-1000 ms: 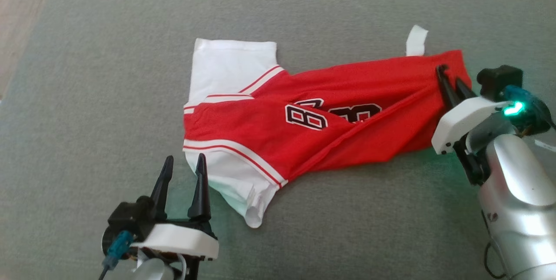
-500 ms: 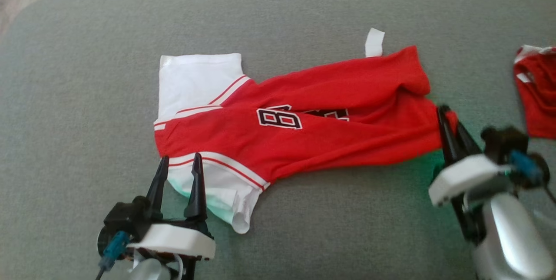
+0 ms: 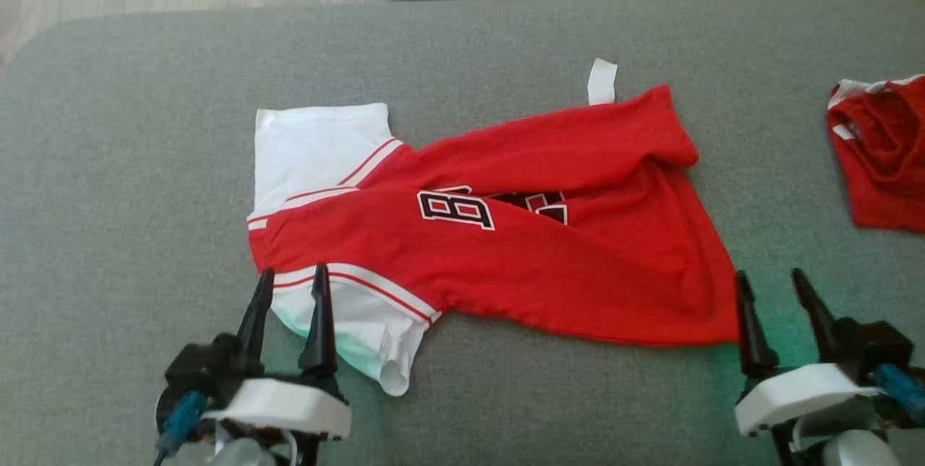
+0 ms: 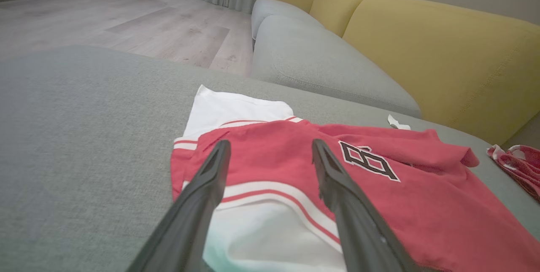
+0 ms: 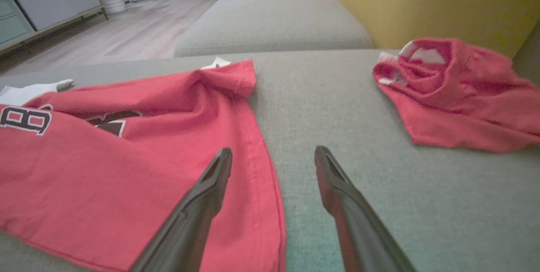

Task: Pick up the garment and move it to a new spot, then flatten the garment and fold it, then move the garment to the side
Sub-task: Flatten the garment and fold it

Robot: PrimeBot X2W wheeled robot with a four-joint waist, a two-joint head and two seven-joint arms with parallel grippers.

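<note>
The red-and-white jersey (image 3: 506, 235) lies spread across the middle of the grey cushion (image 3: 144, 162), number side up, white sleeves towards the robot's left and a small white tag (image 3: 602, 81) poking out at its far edge. Both arms come in low from the near side, fingers pointing away from the robot.

The left gripper (image 3: 293, 271) has its fingers spread wide over the near white sleeve and its red stripe - whether they touch the cloth I cannot tell. The right gripper (image 3: 769, 274) is spread too and holds nothing; in the right wrist view one finger hangs above the jersey's red hem near its corner, the other above bare cushion.

Off to the right, well apart, sits a second red garment (image 3: 882, 162), crumpled, near the yellow backrest (image 4: 422, 52).
</note>
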